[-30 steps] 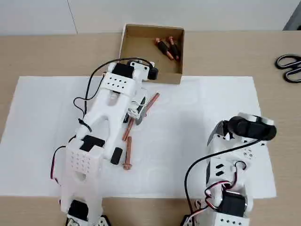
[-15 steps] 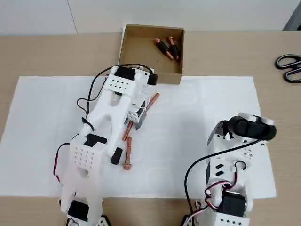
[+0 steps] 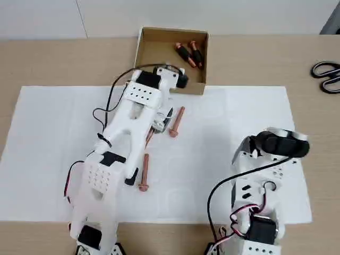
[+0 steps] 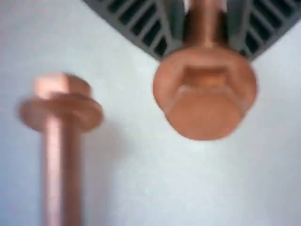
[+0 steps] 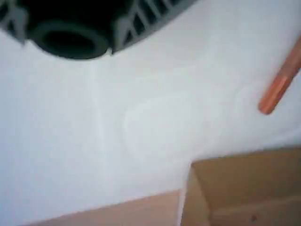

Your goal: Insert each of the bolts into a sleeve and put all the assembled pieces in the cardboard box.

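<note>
This looks like a robotics lab bench. A pale wood tabletop [image 3: 53, 58] carries a white paper sheet [image 3: 228, 117]. The left arm [image 3: 114, 159] at 7 o'clock and the right arm [image 3: 255, 191] at 5 have bare wiring. A cardboard box [image 3: 144, 53] sits at 12 and scissors [image 3: 326, 76] at 2.

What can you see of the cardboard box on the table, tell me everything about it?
The cardboard box is a shallow, brown, open-topped rectangle with low upright walls. It sits flat on the wooden table at the far edge of the white paper. Its floor is mostly bare; two sleeved bolts, copper with dark sleeves, lie side by side toward its far right corner. The left arm overlaps its near wall from above; contact cannot be told.
</note>
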`<state>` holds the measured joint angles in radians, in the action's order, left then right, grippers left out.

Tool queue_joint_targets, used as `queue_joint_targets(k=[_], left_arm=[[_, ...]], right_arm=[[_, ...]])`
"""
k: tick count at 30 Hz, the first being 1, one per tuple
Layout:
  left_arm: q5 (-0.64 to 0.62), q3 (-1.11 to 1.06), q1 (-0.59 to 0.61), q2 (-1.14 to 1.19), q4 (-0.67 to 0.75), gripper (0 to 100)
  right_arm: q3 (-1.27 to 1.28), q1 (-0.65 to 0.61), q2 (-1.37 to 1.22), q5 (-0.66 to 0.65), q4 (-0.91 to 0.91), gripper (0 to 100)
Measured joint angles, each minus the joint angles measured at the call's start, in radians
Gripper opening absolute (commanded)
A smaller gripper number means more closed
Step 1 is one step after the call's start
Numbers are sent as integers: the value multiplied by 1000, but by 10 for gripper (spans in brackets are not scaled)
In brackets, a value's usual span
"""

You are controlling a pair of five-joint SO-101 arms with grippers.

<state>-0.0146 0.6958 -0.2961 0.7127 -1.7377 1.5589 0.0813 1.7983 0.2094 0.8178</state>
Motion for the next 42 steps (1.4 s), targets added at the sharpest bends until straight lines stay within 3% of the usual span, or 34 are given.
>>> queue_joint_targets(k=[5,9,15,19,22,28,34,42], left_arm=[[0,2,0,-227,-5,6],[2,2,0,-388,-5,6],[0,-9,0,-595,-5,6],[2,-103,0,-746,-5,6],[-5,-166,-5,-879,8,6],[-103,-319,-61,-1192,224,6],[-210,-658,-71,-1430,460,6],[-265,-1114,-95,-1669,976,6]], right_arm=[[71,-216,0,0,-12,5],[106,-387,0,0,-160,5],[118,-425,0,-149,-433,6],[118,-437,0,-307,-477,6],[118,-436,0,-341,-485,6],[118,-546,0,-345,-526,6],[118,-582,0,-345,-707,6],[118,-585,0,-345,-795,6]])
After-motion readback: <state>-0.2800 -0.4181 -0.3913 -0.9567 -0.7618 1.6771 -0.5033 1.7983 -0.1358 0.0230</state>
